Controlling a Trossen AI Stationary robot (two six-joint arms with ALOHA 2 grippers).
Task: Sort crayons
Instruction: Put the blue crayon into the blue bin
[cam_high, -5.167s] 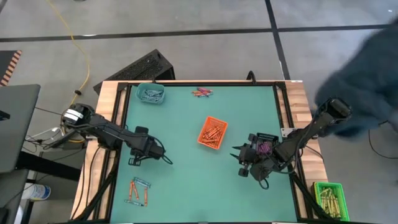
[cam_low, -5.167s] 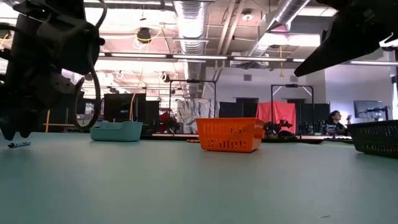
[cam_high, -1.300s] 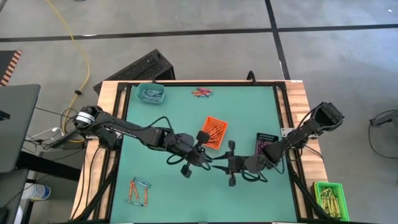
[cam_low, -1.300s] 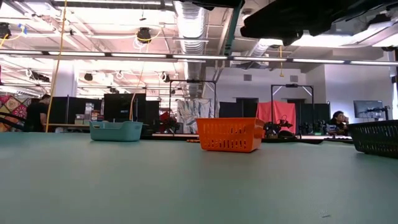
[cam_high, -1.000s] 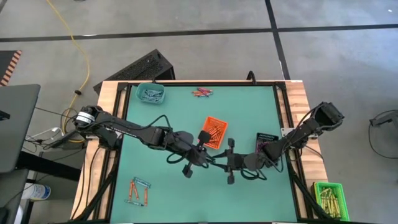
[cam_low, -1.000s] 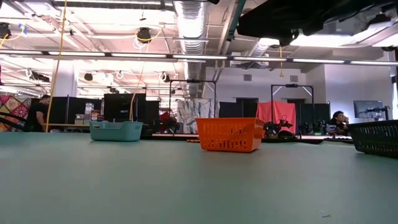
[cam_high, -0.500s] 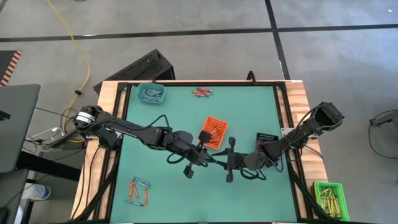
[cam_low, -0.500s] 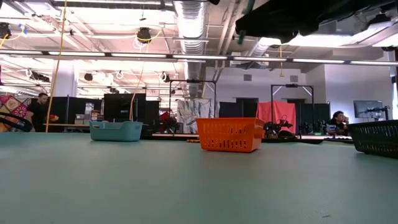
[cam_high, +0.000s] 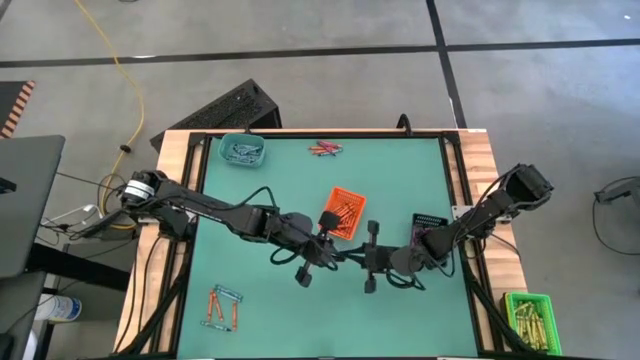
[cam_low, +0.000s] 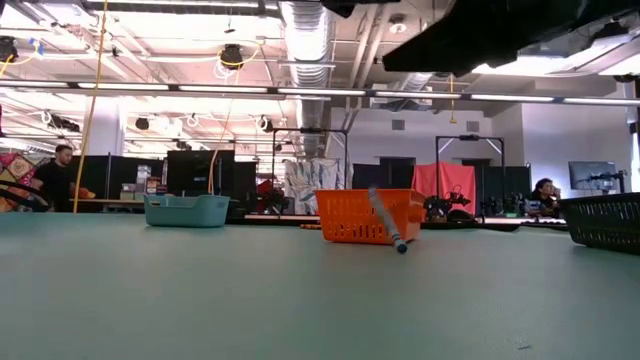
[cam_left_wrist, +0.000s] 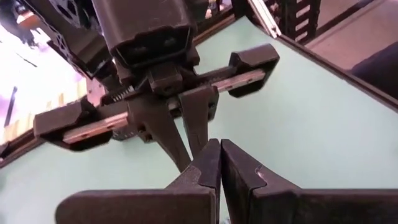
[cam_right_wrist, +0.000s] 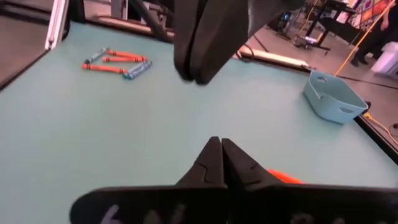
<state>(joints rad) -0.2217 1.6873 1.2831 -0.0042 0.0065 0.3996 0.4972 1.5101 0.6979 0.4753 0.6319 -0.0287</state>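
Note:
My left gripper (cam_high: 338, 257) and my right gripper (cam_high: 352, 260) face each other tip to tip above the table's middle, both shut with nothing seen between their fingers (cam_left_wrist: 219, 168) (cam_right_wrist: 217, 155). In the low view a blue-grey crayon (cam_low: 388, 220) stands tilted in front of the orange basket (cam_low: 368, 215), its lower end (cam_low: 402, 247) at the table; no gripper shows on it. More crayons lie loose at the near left (cam_high: 222, 307) and at the far edge (cam_high: 325, 149).
The orange basket (cam_high: 342, 212) holds orange crayons just beyond the grippers. A teal tray (cam_high: 242, 150) sits at the far left, a black basket (cam_high: 428, 232) under my right arm, and a green basket of yellow sticks (cam_high: 528, 318) beside the table's right edge.
My right gripper has shut, both arms having moved in over the table's middle. The blue-grey crayon, at the left edge of the low view before, now shows tilted in front of the orange basket with its lower end at the table.

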